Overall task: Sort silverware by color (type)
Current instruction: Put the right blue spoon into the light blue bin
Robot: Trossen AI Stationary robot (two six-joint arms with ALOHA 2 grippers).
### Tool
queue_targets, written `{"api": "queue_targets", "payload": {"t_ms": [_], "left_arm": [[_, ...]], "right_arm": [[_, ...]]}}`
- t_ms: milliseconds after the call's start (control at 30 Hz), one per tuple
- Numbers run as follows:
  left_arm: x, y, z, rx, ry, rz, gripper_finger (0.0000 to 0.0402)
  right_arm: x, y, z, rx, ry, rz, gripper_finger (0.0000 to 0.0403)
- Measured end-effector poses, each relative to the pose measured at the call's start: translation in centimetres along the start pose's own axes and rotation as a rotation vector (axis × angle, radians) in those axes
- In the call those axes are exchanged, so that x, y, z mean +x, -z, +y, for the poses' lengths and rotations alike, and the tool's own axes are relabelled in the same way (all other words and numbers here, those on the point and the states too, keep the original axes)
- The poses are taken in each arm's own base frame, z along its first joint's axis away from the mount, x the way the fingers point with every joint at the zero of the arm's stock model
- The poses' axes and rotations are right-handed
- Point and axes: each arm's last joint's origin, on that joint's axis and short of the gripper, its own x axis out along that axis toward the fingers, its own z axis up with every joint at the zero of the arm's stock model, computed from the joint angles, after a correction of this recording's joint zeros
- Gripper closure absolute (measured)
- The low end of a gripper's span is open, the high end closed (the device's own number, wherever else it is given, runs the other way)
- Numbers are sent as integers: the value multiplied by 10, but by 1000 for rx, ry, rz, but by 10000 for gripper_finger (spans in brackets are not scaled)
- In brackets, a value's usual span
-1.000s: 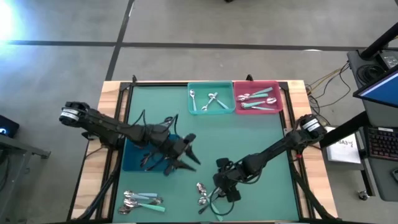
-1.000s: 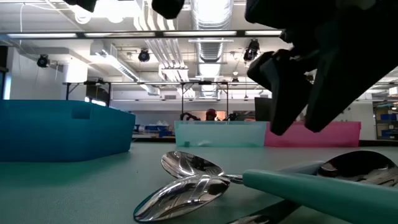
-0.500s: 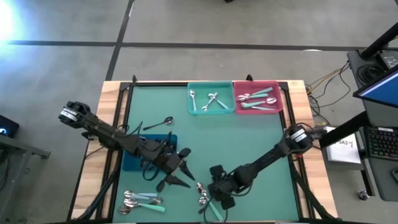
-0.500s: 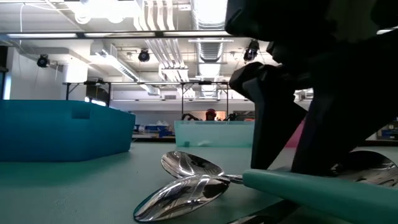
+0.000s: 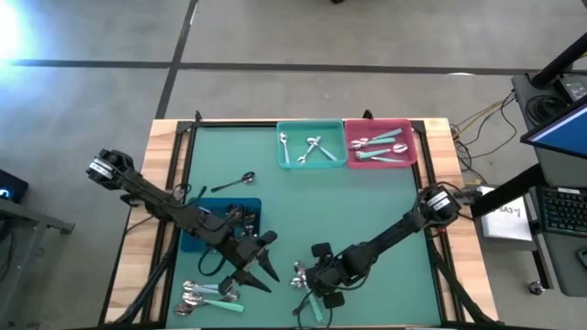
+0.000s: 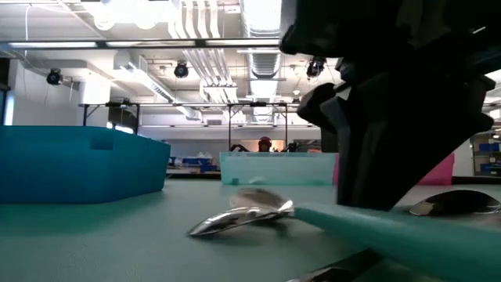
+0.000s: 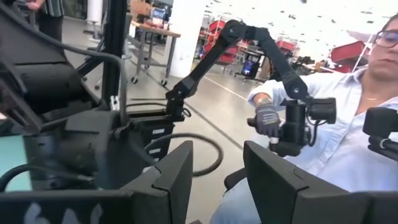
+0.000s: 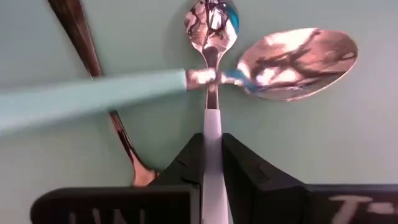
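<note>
Right wrist view, white-handled spoon (image 8: 211,124) clamped between right fingers (image 8: 249,177)

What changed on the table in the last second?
The right claw came down and closed on a white-handled spoon near the front edge. The left claw swung from over the blue bin toward the front. The spoons in the back bins stayed put.

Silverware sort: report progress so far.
Done: silver spoons lie in the teal bin, teal-handled spoons in the pink bin. In hand: the right gripper clamps a white-handled spoon. Left: a dark spoon on the mat and a pile beside the open left gripper.
</note>
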Motion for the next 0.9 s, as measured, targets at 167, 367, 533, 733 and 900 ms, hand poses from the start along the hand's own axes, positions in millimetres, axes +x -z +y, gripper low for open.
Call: {"api": "queue_targets", "payload": {"t_ms": [167, 367, 533, 733, 900], "left_arm": [[0, 0, -1, 1, 5, -5, 274], [0, 0, -1, 1, 6, -5, 274], [0, 0, -1, 1, 6, -4, 274], [0, 0, -1, 1, 5, -1, 274], [0, 0, -1, 0, 5, 3, 274]], "right_arm": [[-12, 10, -4, 67, 30, 114, 378], [-38, 30, -13, 145, 119, 317, 382], [-59, 43, -18, 185, 173, 461, 382], [-75, 52, -23, 201, 262, 623, 382], [-96, 44, -24, 198, 378, 641, 382]]}}
